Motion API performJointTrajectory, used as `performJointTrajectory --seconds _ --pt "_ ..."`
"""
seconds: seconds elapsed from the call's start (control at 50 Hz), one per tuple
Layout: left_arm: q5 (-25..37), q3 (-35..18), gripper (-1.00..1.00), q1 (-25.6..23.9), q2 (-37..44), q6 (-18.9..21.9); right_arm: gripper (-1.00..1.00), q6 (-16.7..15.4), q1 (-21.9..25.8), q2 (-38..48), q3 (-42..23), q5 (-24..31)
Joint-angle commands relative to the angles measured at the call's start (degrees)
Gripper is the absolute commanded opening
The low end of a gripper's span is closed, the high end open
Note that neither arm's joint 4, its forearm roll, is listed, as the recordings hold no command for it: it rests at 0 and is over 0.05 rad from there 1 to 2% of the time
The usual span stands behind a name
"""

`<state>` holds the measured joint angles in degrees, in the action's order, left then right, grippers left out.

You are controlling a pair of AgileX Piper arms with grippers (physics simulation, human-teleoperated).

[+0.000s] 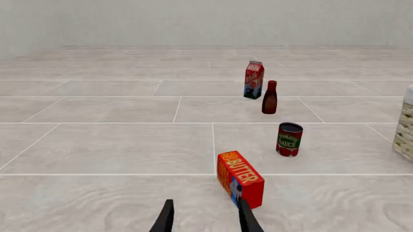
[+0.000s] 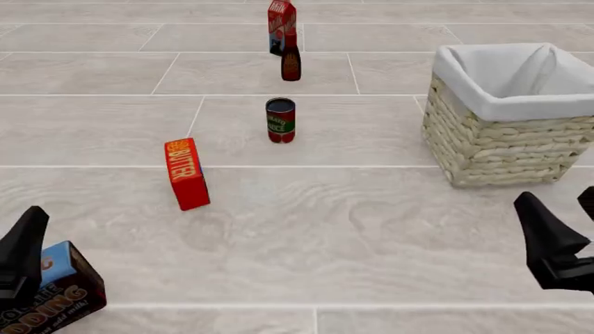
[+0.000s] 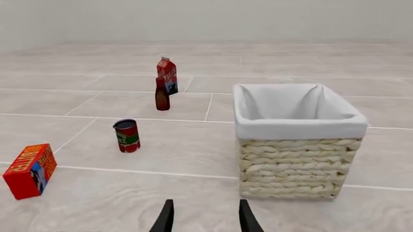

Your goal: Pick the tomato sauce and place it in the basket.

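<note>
The tomato sauce [image 2: 280,120], a small red can with a green band and a dark top, stands upright on the floor mid-scene; it also shows in the left wrist view [image 1: 289,139] and the right wrist view [image 3: 127,136]. The wicker basket [image 2: 483,104] with white lining stands to the can's right, empty as far as I can see, and shows close in the right wrist view [image 3: 297,128]. My left gripper [image 2: 28,236] is open and empty at the near left. My right gripper [image 2: 557,202] is open and empty at the near right, in front of the basket. Both are far from the can.
A red butter box [image 2: 186,172] stands near-left of the can, just ahead of my left fingers [image 1: 248,217]. A dark bottle [image 2: 291,64] and a tall red carton [image 2: 281,24] stand behind the can. A pudding box [image 2: 55,296] lies under my left gripper.
</note>
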<state>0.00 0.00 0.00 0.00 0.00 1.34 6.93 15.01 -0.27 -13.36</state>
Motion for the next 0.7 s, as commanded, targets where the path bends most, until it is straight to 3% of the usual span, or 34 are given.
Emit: performJointTrajectory --seconds 0.02,0.3,0.42,0.56,0.7 --pt "0.0 0.0 1.00 0.0 0.0 0.0 1.00 -0.4 2.7 4.7 -0.3 -4.2" --pt "0.0 0.0 1.00 0.0 0.0 0.0 1.00 -2.4 7.0 15.5 -1.2 -13.2" --pt "0.0 0.0 1.00 0.0 0.0 0.0 1.00 -1.0 7.5 24.5 -1.7 -19.2" --pt "0.0 0.0 1.00 0.0 0.0 0.0 1.00 -2.8 8.8 32.3 -1.6 -26.4" --pt "0.0 0.0 1.00 0.0 0.0 0.0 1.00 -1.9 9.3 37.6 -2.5 -30.5"
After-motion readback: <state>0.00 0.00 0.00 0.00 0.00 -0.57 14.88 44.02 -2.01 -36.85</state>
